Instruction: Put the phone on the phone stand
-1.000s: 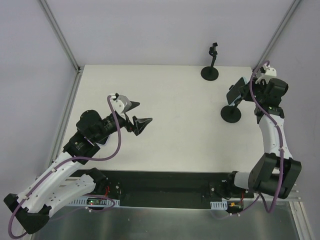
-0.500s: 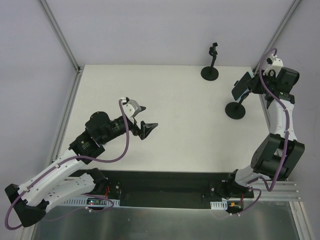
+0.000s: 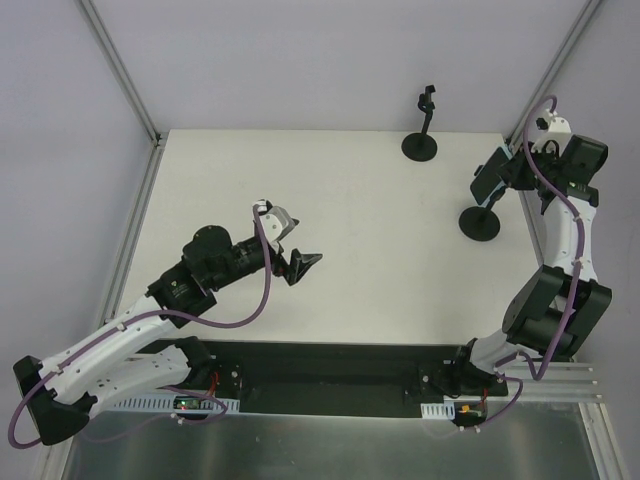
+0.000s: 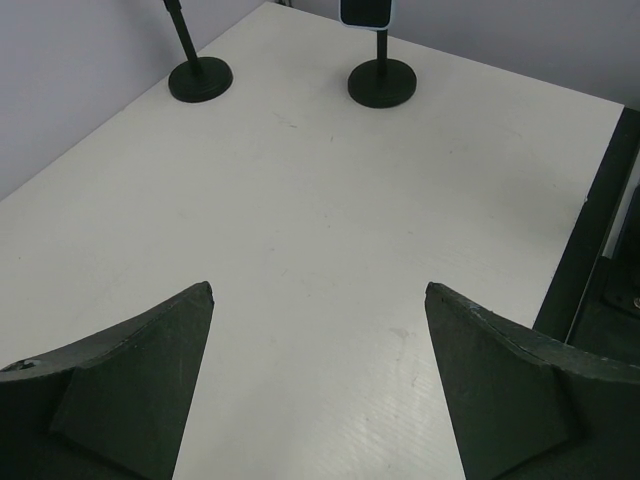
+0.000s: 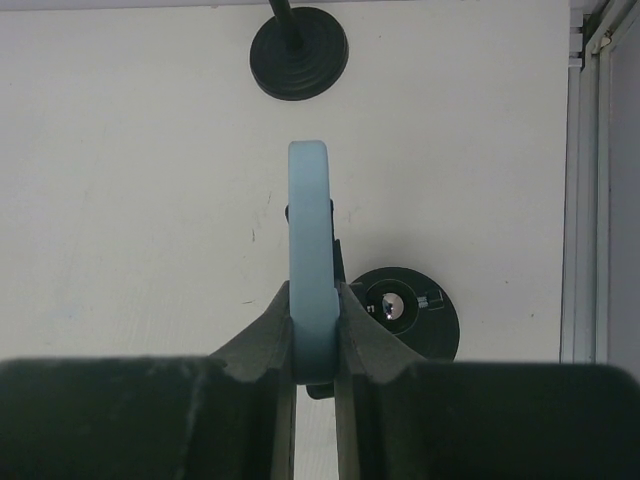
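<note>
Blue phone (image 5: 310, 230) edgewise in right gripper (image 5: 314, 300) over stand (image 5: 408, 312)

Pale-blue phone (image 5: 308, 220) (edge-on) in right claw (image 5: 312, 292)

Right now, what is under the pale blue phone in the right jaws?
A black phone stand's round base on the white table. The pale blue phone covers what lies directly beneath it, so contact with the stand cannot be seen.
</note>
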Action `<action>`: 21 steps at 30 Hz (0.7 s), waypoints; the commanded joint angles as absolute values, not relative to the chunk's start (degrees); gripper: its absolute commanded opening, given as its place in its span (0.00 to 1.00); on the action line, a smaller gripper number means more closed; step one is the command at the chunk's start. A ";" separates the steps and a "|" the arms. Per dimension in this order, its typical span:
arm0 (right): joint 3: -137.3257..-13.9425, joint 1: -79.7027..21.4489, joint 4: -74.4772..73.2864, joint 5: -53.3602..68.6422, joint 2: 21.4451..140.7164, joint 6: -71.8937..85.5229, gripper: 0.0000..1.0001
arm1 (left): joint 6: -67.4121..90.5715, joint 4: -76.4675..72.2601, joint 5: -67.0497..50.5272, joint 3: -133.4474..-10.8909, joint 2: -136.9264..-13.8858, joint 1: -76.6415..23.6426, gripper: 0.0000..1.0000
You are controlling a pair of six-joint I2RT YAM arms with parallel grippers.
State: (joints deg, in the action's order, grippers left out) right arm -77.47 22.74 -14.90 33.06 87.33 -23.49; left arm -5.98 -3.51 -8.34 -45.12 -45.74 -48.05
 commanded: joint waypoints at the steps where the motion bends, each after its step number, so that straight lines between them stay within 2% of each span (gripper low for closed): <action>1: -79.10 23.73 -17.49 31.73 87.98 -26.81 0.02 | -7.38 -4.92 -6.77 -45.09 -45.97 -48.78 0.86; 2: -79.01 23.73 -17.49 31.64 87.98 -26.81 0.17 | -7.47 -4.92 -6.68 -45.09 -45.88 -48.78 0.86; 4: -78.93 23.82 -17.49 30.77 87.98 -26.11 0.39 | -7.47 -4.92 -6.51 -45.09 -45.88 -48.78 0.86; 9: -77.87 23.73 -15.91 27.25 85.53 -22.51 0.63 | -7.65 -4.83 -6.33 -45.00 -46.05 -48.78 0.86; 10: -78.13 23.73 -15.91 26.55 85.17 -21.80 0.96 | -7.56 -4.83 -6.42 -45.00 -46.05 -48.78 0.86; 17: -86.03 23.03 -18.98 19.25 83.32 -15.21 0.96 | -7.91 -4.83 -6.15 -45.17 -47.02 -48.78 0.86; 21: -92.71 15.94 -20.56 10.48 84.72 -13.44 0.96 | -8.26 -4.83 -5.54 -45.44 -47.63 -48.69 0.86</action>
